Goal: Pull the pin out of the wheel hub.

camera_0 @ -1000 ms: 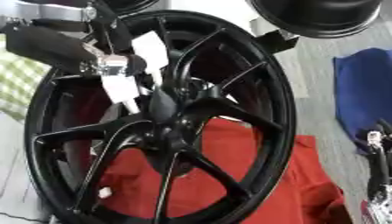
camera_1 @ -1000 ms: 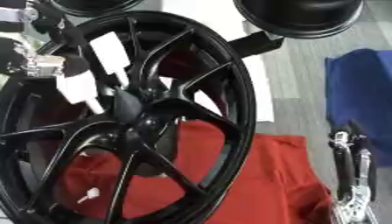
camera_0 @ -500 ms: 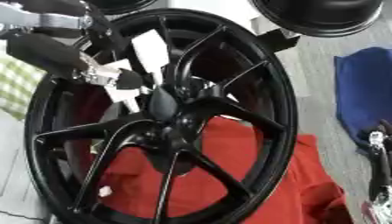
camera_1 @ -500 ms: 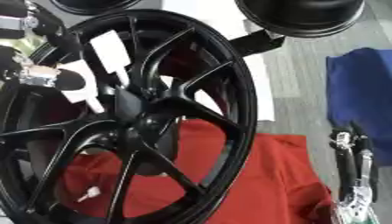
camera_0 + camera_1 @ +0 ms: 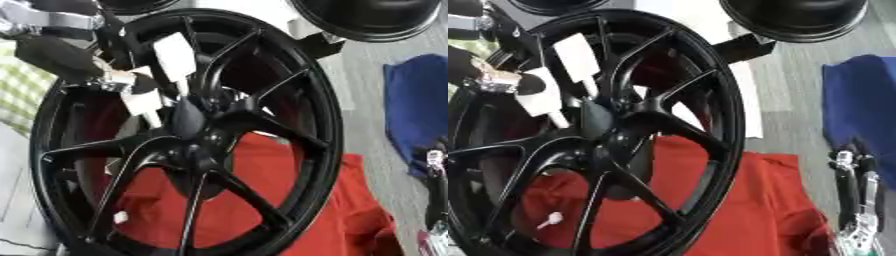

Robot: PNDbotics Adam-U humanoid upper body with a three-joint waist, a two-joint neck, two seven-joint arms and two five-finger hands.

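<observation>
One black wheel hub [image 5: 188, 135] fills the scene, standing tilted on a red cloth [image 5: 754, 210]. At its far left, the left hand [image 5: 61, 55] reaches between the spokes, fingers [image 5: 122, 82] open beside what seems to be the pin [image 5: 144, 107], a pale peg angled toward the centre. The right hand [image 5: 859, 195] rests at the near right, fingers straight, beside a blue cloth [image 5: 864, 107].

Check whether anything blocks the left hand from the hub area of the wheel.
The left hand reaches in from the upper left, over the black wheel's rim. Between it and the hub sit white pieces and the spokes. I cannot pick out the pin itself.
</observation>
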